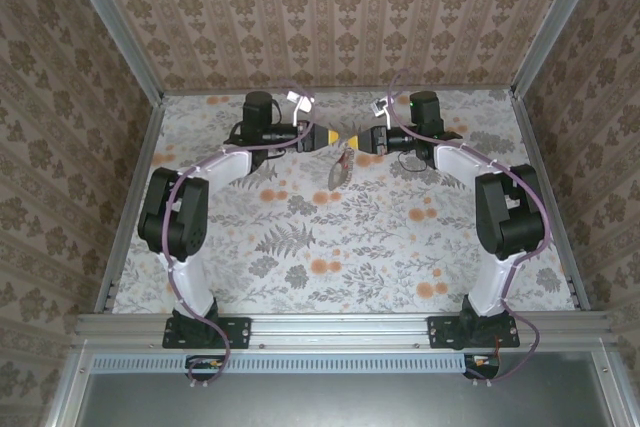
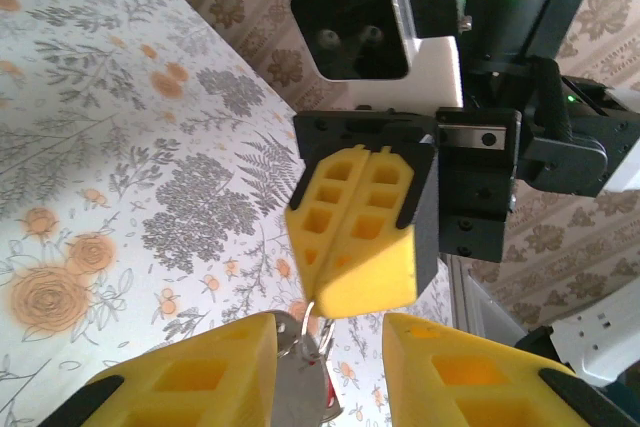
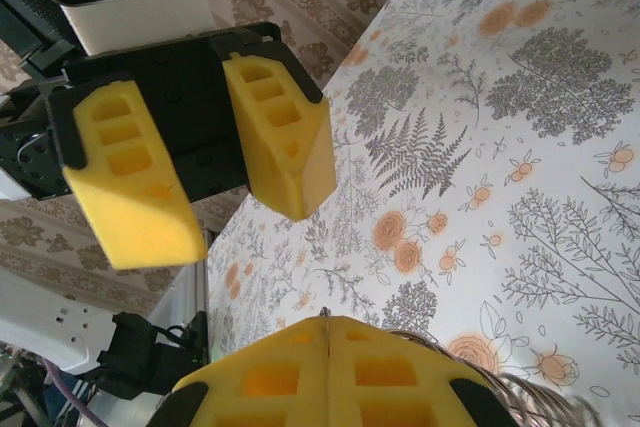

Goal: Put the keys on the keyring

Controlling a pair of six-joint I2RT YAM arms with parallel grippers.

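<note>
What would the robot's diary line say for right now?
left gripper: open | right gripper: shut on keyring | keyring: hangs from right gripper, in front of the left jaws

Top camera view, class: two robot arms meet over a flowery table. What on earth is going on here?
The two arms meet tip to tip above the far middle of the table. The right hand is shut, pinching the top of the keyring, which hangs down from it. The left hand faces it with its fingers apart, short of the hanging ring, gripping nothing. A bit of the red key shows low beside the ring. Whether it is threaded on cannot be told.
</note>
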